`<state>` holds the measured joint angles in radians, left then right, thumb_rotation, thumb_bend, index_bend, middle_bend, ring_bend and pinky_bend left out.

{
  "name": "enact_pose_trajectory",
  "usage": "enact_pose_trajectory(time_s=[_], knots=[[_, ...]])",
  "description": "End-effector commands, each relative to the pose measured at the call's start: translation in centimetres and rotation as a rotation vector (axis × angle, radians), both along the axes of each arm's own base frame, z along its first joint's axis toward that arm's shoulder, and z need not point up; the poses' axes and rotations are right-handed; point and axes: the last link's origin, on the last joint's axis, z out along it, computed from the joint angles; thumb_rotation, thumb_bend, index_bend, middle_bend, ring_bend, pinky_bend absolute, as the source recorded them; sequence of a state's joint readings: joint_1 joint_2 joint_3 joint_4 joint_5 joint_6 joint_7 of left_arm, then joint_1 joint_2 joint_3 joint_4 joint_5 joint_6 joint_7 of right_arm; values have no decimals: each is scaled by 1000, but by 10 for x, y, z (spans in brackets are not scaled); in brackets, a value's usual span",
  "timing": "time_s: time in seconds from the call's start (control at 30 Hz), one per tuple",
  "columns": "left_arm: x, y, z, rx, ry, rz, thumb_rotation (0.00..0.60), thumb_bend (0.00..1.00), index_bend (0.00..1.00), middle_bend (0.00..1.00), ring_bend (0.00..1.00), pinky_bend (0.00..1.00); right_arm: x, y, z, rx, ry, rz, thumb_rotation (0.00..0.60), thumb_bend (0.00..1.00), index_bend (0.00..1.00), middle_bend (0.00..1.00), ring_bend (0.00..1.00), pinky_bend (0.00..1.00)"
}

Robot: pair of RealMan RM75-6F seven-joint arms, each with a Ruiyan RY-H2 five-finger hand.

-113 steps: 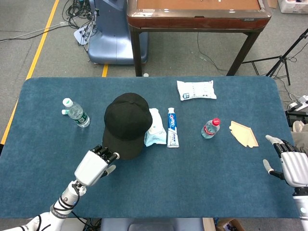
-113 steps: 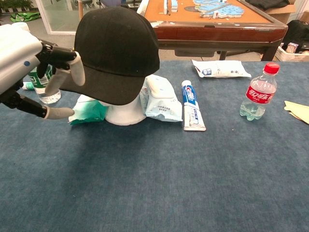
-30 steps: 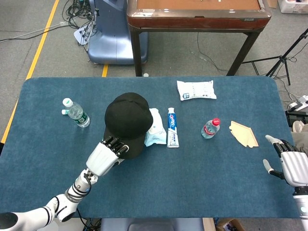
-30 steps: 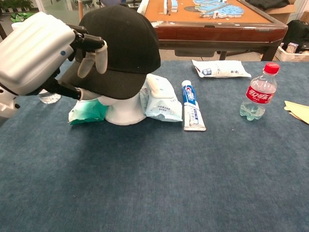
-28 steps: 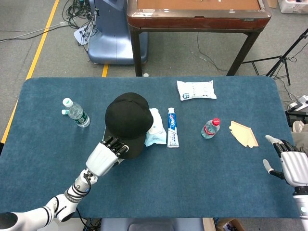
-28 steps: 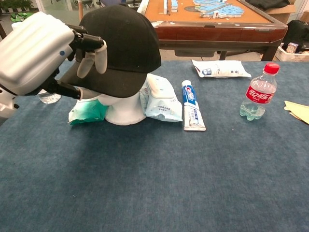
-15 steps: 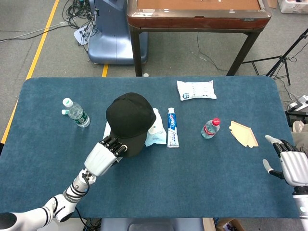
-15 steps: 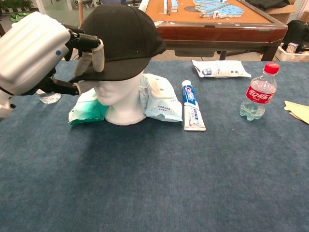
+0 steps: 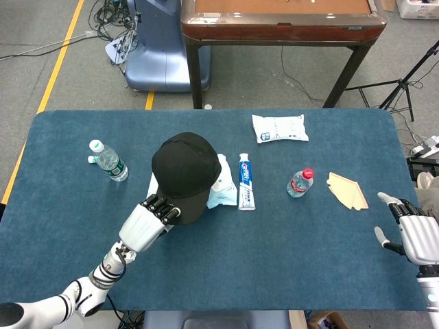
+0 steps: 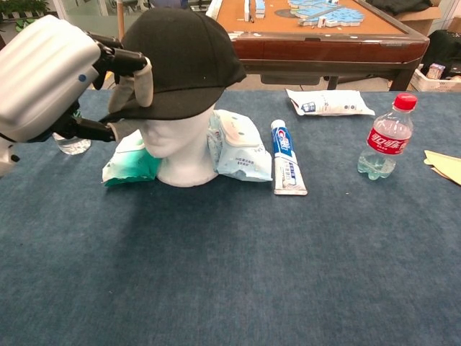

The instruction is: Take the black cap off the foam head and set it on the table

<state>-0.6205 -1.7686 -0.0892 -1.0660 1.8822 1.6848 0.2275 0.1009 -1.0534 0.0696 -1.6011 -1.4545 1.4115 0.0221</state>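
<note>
Left hand (image 10: 47, 76) pinches the brim of black cap (image 10: 184, 61), which sits on foam head (image 10: 180, 148) just beside it; right hand (image 9: 415, 236) hangs open.

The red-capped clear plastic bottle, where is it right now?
The red-capped clear plastic bottle stands upright right of centre on the blue table, between the white-and-blue toothpaste tube and the tan paper piece.

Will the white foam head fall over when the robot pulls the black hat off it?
It might. The foam head looks light and stands on a narrow neck base. The left hand holds the black cap by its brim, so the pull comes high up, where tipping is easiest.
</note>
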Motion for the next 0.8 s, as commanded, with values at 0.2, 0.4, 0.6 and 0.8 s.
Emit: enact_pose_trajectory(time_s=[0.2, 0.4, 0.6, 0.8], knots=[[3, -5, 4, 11, -1, -35, 600, 499, 668, 747, 531, 609, 0, 0, 0, 1, 1, -1, 600, 362, 170, 258, 209, 335], [9, -10, 9, 36, 8, -67, 600, 499, 670, 747, 531, 609, 1, 0, -1, 3, 4, 0, 600, 363, 170, 258, 210, 335], [15, -12, 15, 65, 21, -91, 600, 500, 672, 749, 531, 609, 1, -1, -2, 3, 5, -1, 600, 362, 170, 258, 209, 335], [20, -12, 19, 89, 25, -95, 600, 503, 674, 750, 531, 609, 1, -1, -2, 6, 5, 0, 600, 362, 171, 258, 209, 335]])
